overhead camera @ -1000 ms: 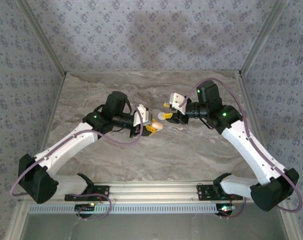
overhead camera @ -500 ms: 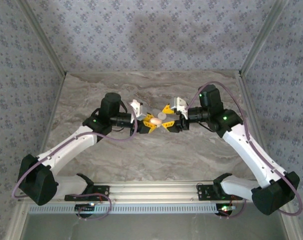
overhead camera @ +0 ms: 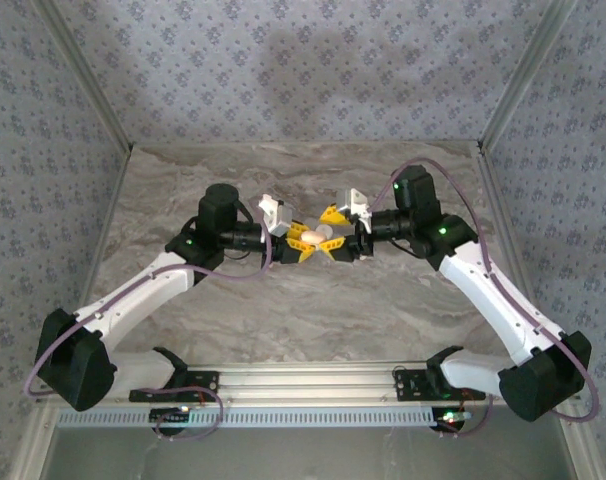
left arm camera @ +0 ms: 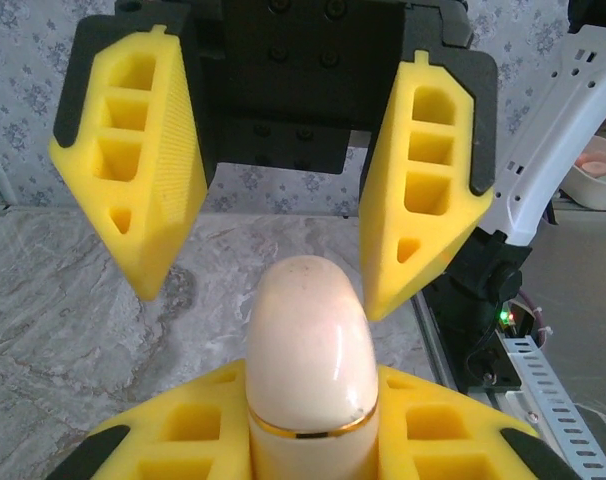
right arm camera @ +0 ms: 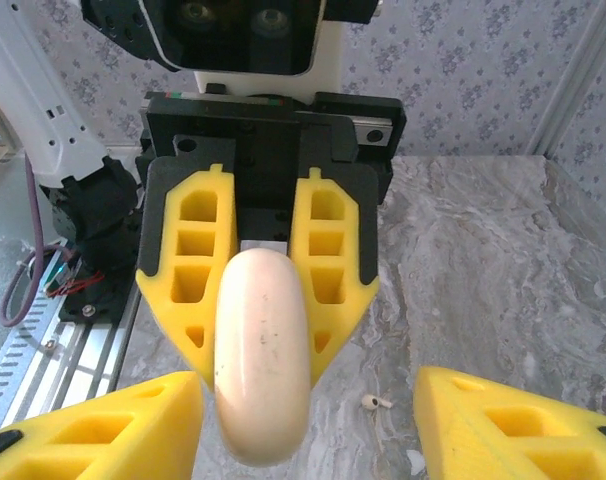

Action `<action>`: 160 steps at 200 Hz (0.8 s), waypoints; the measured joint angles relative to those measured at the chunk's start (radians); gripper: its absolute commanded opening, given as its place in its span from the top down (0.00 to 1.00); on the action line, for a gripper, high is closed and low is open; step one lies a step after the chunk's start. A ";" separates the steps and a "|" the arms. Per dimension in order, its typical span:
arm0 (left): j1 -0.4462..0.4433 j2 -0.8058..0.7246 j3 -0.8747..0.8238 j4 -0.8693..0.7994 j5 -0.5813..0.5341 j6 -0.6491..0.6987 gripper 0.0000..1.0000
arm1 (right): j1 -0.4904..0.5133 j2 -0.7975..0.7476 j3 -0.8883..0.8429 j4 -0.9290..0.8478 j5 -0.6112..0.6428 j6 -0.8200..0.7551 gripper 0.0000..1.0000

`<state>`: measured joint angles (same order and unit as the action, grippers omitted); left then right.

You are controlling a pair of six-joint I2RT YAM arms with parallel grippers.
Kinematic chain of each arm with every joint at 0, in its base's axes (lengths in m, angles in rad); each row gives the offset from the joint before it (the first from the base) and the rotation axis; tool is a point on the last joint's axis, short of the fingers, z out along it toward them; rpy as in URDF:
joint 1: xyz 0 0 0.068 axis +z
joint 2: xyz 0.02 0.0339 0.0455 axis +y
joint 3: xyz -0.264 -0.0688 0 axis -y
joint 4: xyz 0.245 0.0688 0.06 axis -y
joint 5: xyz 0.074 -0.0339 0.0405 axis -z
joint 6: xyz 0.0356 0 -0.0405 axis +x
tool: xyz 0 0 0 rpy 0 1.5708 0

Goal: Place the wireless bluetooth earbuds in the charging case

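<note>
My left gripper (left arm camera: pixel 308 405) is shut on the charging case (left arm camera: pixel 308 345), a tan rounded capsule with a thin gold band, held above the table. The case (overhead camera: pixel 311 238) hangs between the two grippers at mid-table. My right gripper (right arm camera: pixel 308 388) stands open facing it, and its yellow fingers (left arm camera: pixel 133 170) flank the case's free end without touching. From the right wrist, the case (right arm camera: pixel 261 350) sticks out of the left gripper's fingers (right arm camera: pixel 188 270). One tiny white earbud (right arm camera: pixel 374 402) lies on the marble below. A second white speck (right arm camera: pixel 415 460) lies near it, too small to identify.
The marble table (overhead camera: pixel 303 320) is walled by patterned panels at the back and sides. A metal rail (overhead camera: pixel 303 385) with the arm bases runs along the near edge. The right arm's white link (left arm camera: pixel 563 130) rises at the right of the left wrist view.
Both grippers have closed in on each other at mid-table. The left one turned the case towards the right gripper, which opened wider and now stands either side of the case's end.
</note>
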<state>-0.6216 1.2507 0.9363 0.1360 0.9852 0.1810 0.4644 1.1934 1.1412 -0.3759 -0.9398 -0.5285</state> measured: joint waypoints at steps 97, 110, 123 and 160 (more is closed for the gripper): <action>0.000 0.000 0.000 -0.004 -0.006 -0.004 0.81 | -0.047 0.001 0.000 0.071 0.011 0.059 0.42; -0.001 -0.001 0.000 -0.003 0.000 -0.003 0.81 | -0.050 0.006 0.000 0.078 0.032 0.066 0.42; -0.002 -0.001 0.000 -0.003 0.002 -0.004 0.81 | -0.053 0.011 0.000 0.082 0.046 0.071 0.42; -0.001 -0.001 0.000 -0.004 -0.003 -0.004 0.81 | -0.053 0.013 0.000 0.089 0.061 0.082 0.42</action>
<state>-0.6224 1.2495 0.9360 0.1322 0.9825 0.1772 0.4118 1.2064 1.1412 -0.2867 -0.8791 -0.4469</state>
